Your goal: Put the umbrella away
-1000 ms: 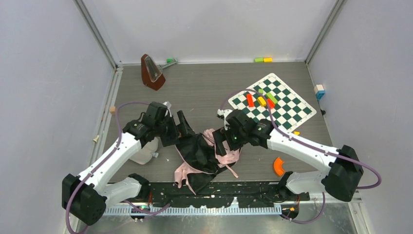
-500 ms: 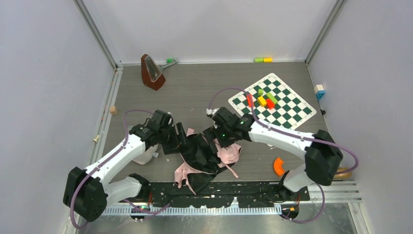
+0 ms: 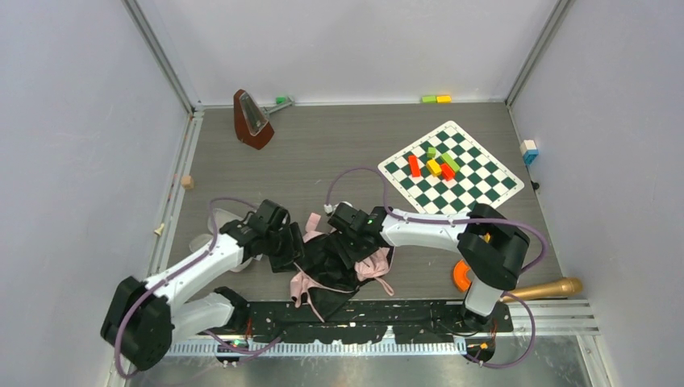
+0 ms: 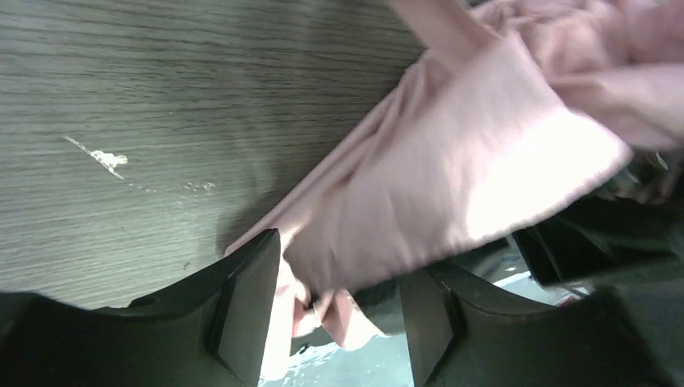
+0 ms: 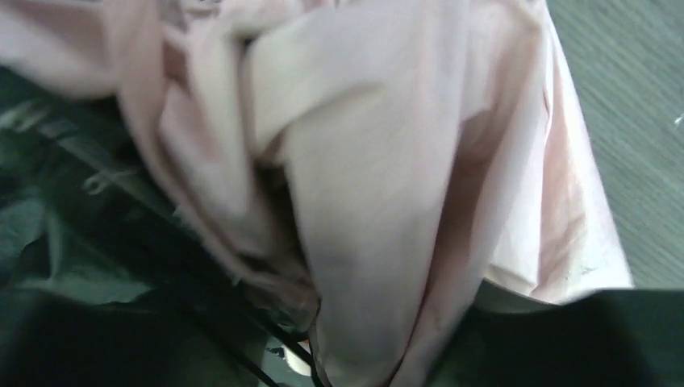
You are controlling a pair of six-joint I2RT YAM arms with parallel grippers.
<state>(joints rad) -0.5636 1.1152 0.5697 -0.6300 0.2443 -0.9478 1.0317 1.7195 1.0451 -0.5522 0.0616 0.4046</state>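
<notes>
The umbrella [image 3: 329,266] lies crumpled near the table's front edge, black canopy in the middle and pale pink folds at its sides. My left gripper [image 3: 292,248] presses in at its left side. In the left wrist view the left gripper [image 4: 335,318] is open, and a pink flap of the umbrella [image 4: 452,177] hangs between the fingers [image 4: 246,314], touching one of them. My right gripper [image 3: 355,244] bears on the umbrella's upper right. Pink and black folds of the umbrella [image 5: 379,161] fill the right wrist view. The right gripper [image 5: 363,355] shows only as dark blurs at the bottom corners.
A brown metronome [image 3: 252,119] stands at the back left. A chessboard [image 3: 476,189] with coloured blocks [image 3: 435,165] lies at the right. An orange piece [image 3: 461,276] and a gold cylinder [image 3: 544,288] lie near the right arm's base. A pale translucent object [image 3: 203,240] lies behind the left arm.
Both grippers have moved toward the near edge and inward onto the umbrella, and their jaws have narrowed. The right arm has folded back, uncovering the gold cylinder. The umbrella is bunched tighter.
</notes>
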